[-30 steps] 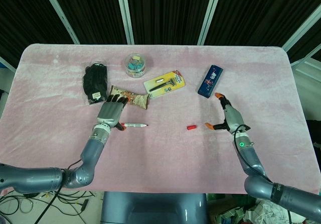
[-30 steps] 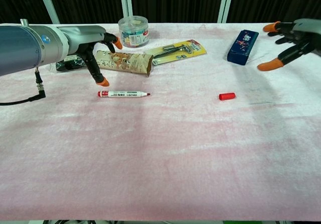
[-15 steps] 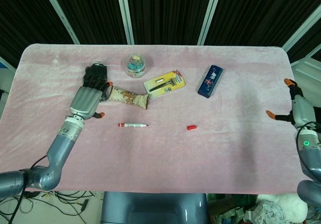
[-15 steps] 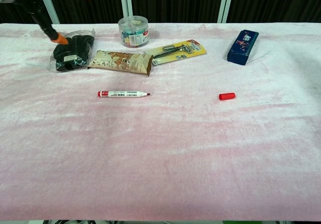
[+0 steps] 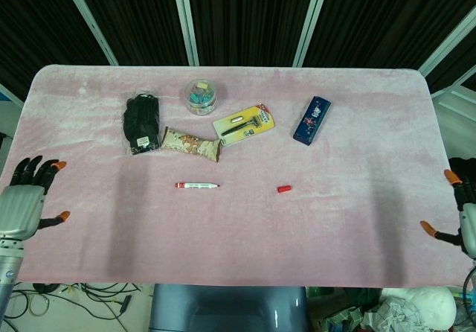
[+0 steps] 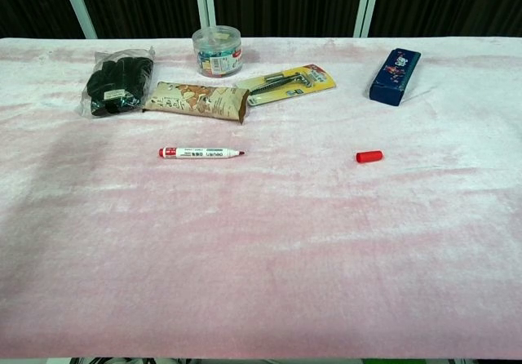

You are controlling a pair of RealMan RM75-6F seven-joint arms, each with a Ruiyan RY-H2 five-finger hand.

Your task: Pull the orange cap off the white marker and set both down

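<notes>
Both arms have drawn back since the earlier frames: the left hand (image 5: 21, 200) now sits over the table's (image 5: 238, 243) left edge and the right hand (image 5: 462, 211) over its right edge — each with fingers spread, holding nothing. The white marker (image 5: 197, 185) lies uncapped mid-table, its cap (image 5: 283, 189) well apart to the right.

A pink plush cloth (image 6: 261, 282) covers the table. Near its far edge stands a clear round plastic tub (image 6: 216, 51) of small coloured items. Left of it lies a bagged pair of black gloves (image 6: 119, 82), and just beside that a brown patterned snack wrapper (image 6: 198, 100). A yellow carded tool pack (image 6: 286, 82) lies right of the tub, with a dark blue rectangular box (image 6: 395, 76) well apart further right.
</notes>
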